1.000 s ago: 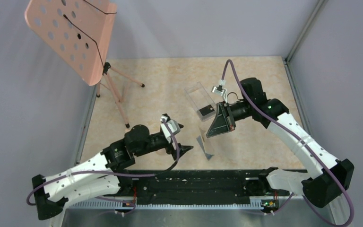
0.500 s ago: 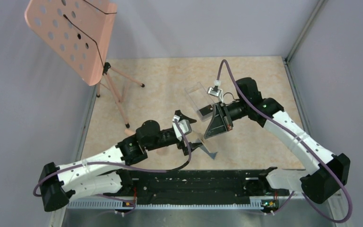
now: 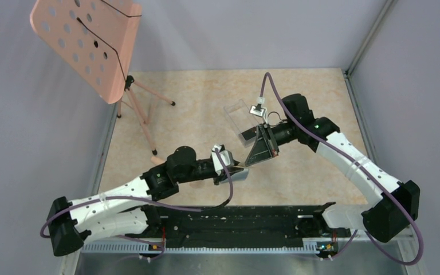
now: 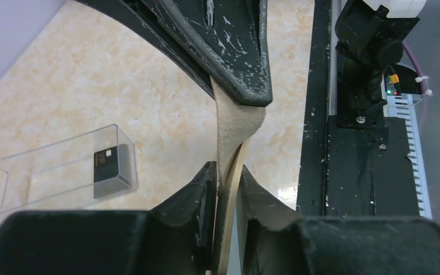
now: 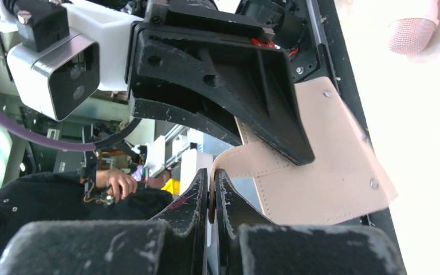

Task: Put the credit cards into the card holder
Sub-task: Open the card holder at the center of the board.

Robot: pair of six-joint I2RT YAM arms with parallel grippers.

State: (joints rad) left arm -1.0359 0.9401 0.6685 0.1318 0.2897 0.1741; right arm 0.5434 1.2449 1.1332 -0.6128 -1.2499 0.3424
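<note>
The card holder point(image 4: 236, 123) is hanging in the air between the two grippers, a little below the middle of the overhead frame and over the near part of the table point(image 3: 206, 97). The left gripper point(image 4: 226, 179) is reaching in from the lower left of the overhead frame. It is clamping one edge of the holder, and at the bottom centre of its own wrist view the jaws are pressing on the tan material from both sides. The right gripper point(image 5: 212, 182) is slanting down from the right of the overhead frame toward the centre. Its jaws are pinching tight on a thin tan flap of the same holder (in the left wrist view that flap is curving from the right gripper's tip at the top down to the left jaws at the bottom). In the right wrist view the holder's broad tan face, with its stitching and small rivets, is spreading toward the right side of the frame. One dark credit card point(image 4: 110, 166) is lying inside the clear plastic box point(image 4: 46, 172), at the end nearer the grippers. The box is sitting on the table just above the grippers in the overhead frame, not touching the holder. A pink perforated music stand point(image 3: 86, 40) is standing at the upper left.
</note>
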